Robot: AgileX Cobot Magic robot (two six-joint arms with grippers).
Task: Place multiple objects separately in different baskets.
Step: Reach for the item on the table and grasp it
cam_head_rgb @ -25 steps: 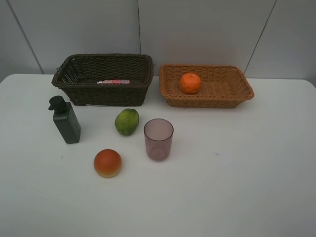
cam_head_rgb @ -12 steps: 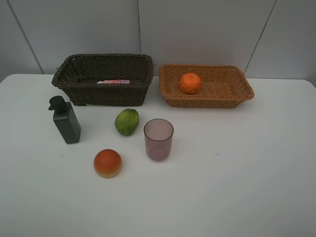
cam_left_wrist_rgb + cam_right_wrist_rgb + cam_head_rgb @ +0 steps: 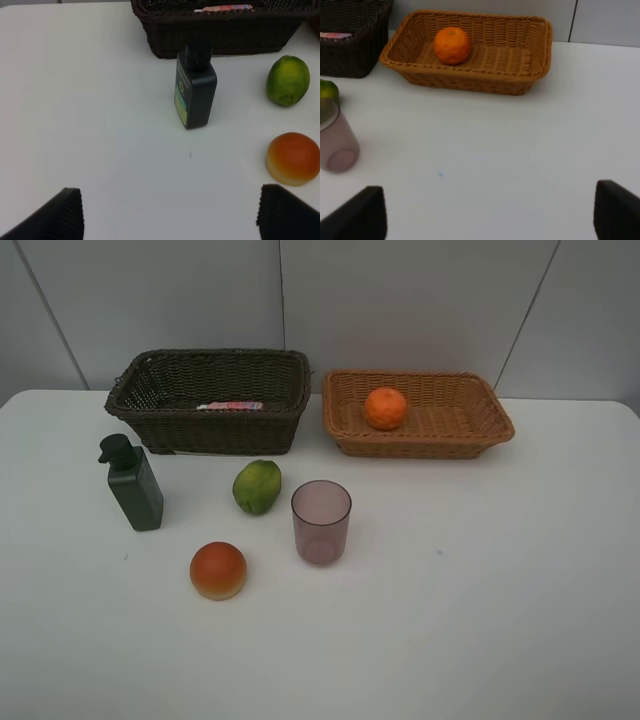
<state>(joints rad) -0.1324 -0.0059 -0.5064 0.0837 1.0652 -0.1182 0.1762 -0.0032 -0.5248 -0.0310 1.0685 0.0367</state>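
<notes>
The dark brown basket (image 3: 150,410) stands at the back left with the small pink bottle (image 3: 230,405) lying inside. The light tan basket (image 3: 470,425) at the back right holds the orange (image 3: 385,408). On the table stand the dark green pump bottle (image 3: 133,485), the green round fruit (image 3: 257,486), the purple cup (image 3: 321,521) and the red-orange peach-like fruit (image 3: 218,570). Neither gripper shows in the high view. My left gripper (image 3: 170,212) is open and empty, short of the pump bottle (image 3: 195,87). My right gripper (image 3: 490,212) is open and empty, short of the tan basket (image 3: 535,60).
The white table (image 3: 500,570) runs back to a grey panelled wall (image 3: 400,300). Both baskets sit against its back edge.
</notes>
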